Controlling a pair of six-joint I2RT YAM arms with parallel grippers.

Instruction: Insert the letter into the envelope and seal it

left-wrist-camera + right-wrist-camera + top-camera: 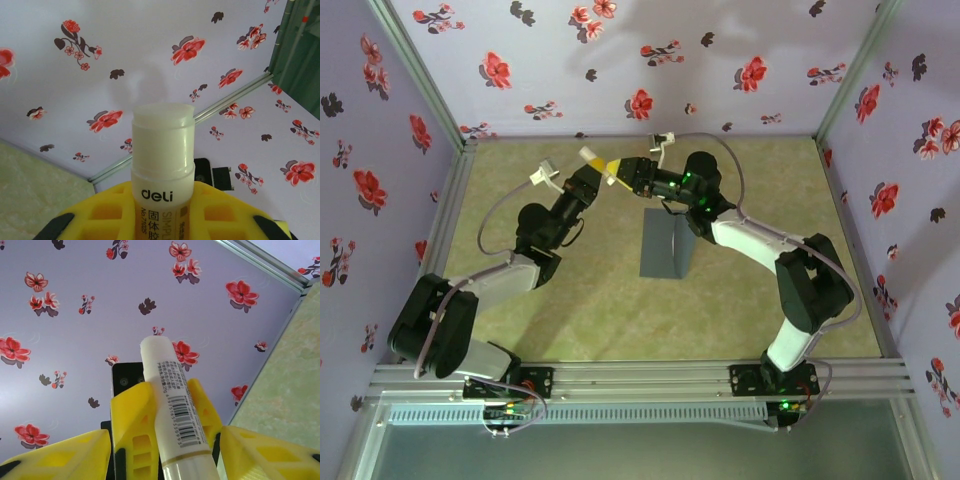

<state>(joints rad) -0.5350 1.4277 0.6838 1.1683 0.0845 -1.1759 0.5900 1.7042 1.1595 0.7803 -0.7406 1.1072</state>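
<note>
Two sets of fingers meet at the far middle, above the tabletop (570, 330). The envelope (665, 250) lies flat just right of centre, with open mat on its left and near sides. This is the uncapping step, I judge.

Left wrist: my left fingers (112, 200) pinch the glue stick (162, 150).

Right wrist: my right fingers (265, 450) are spread either side of the stick's end, not touching it. Next I close on that end and pull straight.

Black-and-white arms (750, 240), grey cables (492, 215), yellow end effector fingers (260, 450) (green LEDs (688, 180))
</note>
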